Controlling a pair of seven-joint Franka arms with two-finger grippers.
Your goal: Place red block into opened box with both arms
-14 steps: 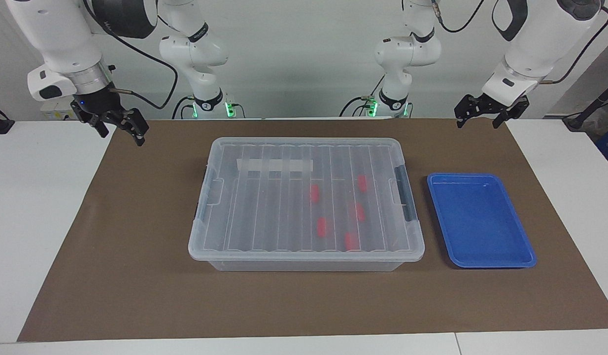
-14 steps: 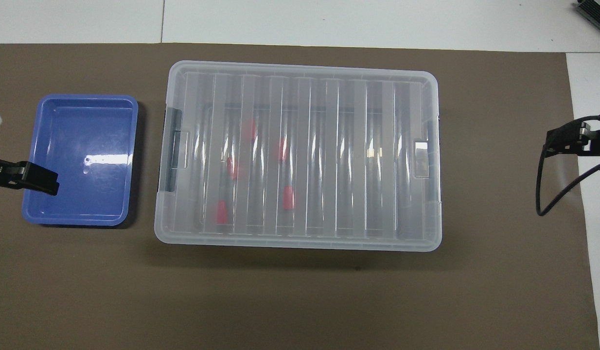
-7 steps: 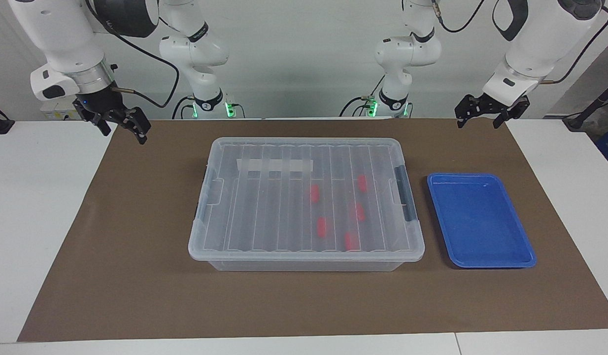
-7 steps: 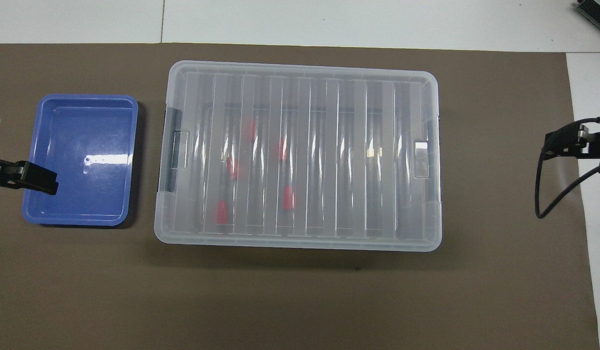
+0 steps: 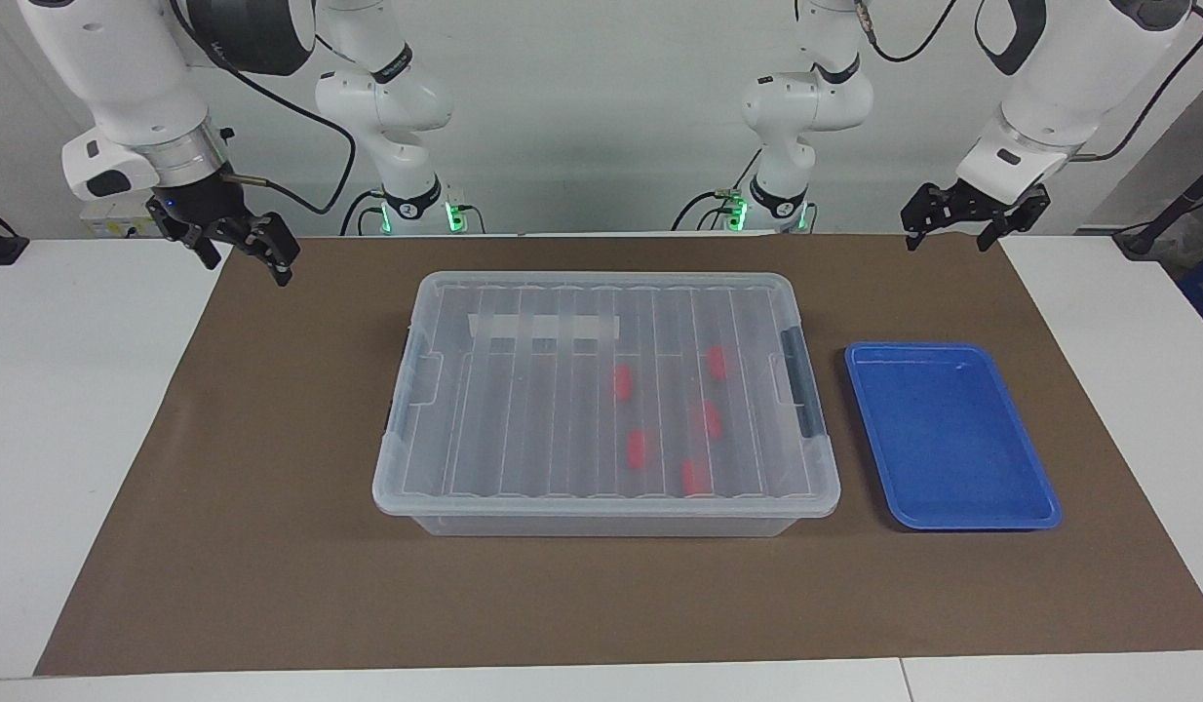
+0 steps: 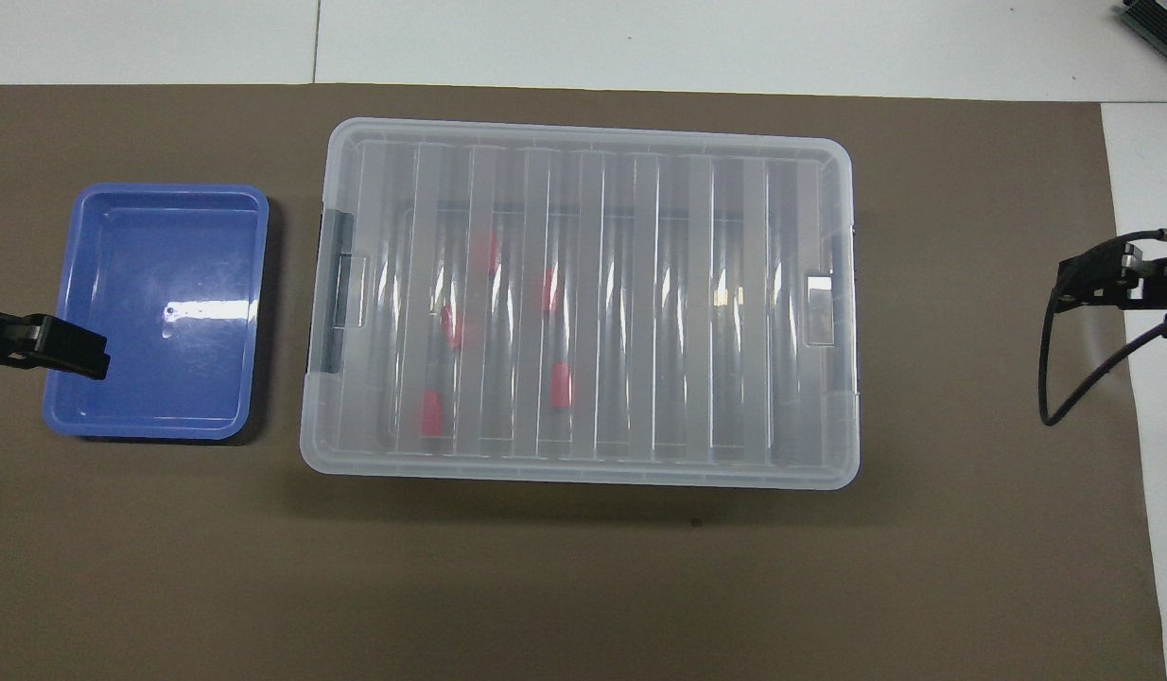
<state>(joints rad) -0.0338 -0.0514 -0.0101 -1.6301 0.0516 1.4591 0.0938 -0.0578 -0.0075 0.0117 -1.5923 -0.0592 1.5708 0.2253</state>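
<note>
The box (image 5: 601, 525) stands mid-mat with its ribbed clear lid (image 6: 583, 132) lying flat on top. Several red blocks lie inside under the lid, among them one (image 5: 622, 382) and another (image 6: 561, 385), all in the half toward the left arm's end. My left gripper (image 5: 945, 242) hangs open and empty above the mat's edge at the left arm's end; in the overhead view only one of its fingers (image 6: 68, 347) shows, at the tray's outer edge. My right gripper (image 5: 246, 268) (image 6: 1094, 284) hangs open and empty above the mat's edge at the right arm's end.
A shallow blue tray (image 5: 952, 439) (image 6: 158, 303) with nothing in it lies beside the box toward the left arm's end. A brown mat (image 5: 270, 546) covers the white table. A black cable (image 6: 1066, 378) loops below the right gripper.
The right gripper has shifted very slightly sideways, at the same height. The left gripper has stayed in place. Box, blocks and tray have not moved.
</note>
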